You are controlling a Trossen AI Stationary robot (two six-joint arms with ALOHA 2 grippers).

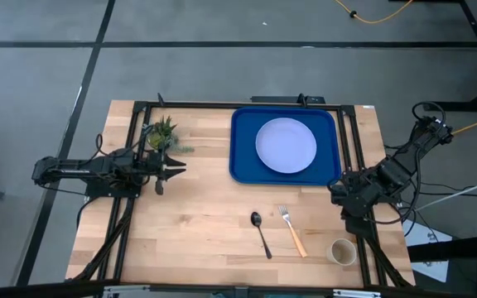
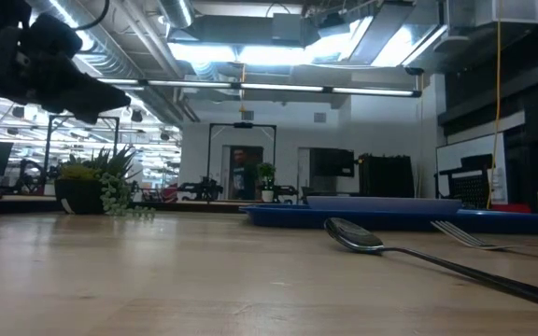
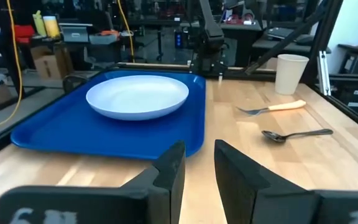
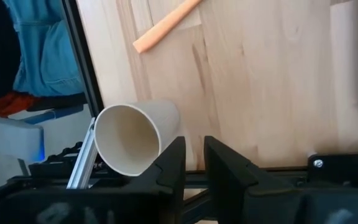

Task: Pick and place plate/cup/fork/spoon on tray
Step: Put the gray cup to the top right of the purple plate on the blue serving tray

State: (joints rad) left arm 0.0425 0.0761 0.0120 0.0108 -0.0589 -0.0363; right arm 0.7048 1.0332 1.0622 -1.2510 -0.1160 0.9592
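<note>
On the wooden bench (image 1: pixel 205 223) there is one of each thing. One large rectangular blue plastic tray (image 1: pixel 243 157) carries one pale lavender-blue round plate (image 1: pixel 286 145), lying in its middle. One slim dark metal spoon (image 1: pixel 260 232) and one fork with silver tines and a tan wooden handle (image 1: pixel 291 230) lie side by side on the bare wood, near the tray. One small beige cup (image 1: pixel 342 251) stands upright near the bench corner, beside the black frame rail. One small green potted plant (image 1: pixel 161 132) stands just beside the left pincer (image 1: pixel 179 166), whose fingers stand slightly apart and hold nothing. The right pincer (image 4: pixel 194 163) is close to the cup, its fingers a little apart and empty. No writing can be read.
</note>
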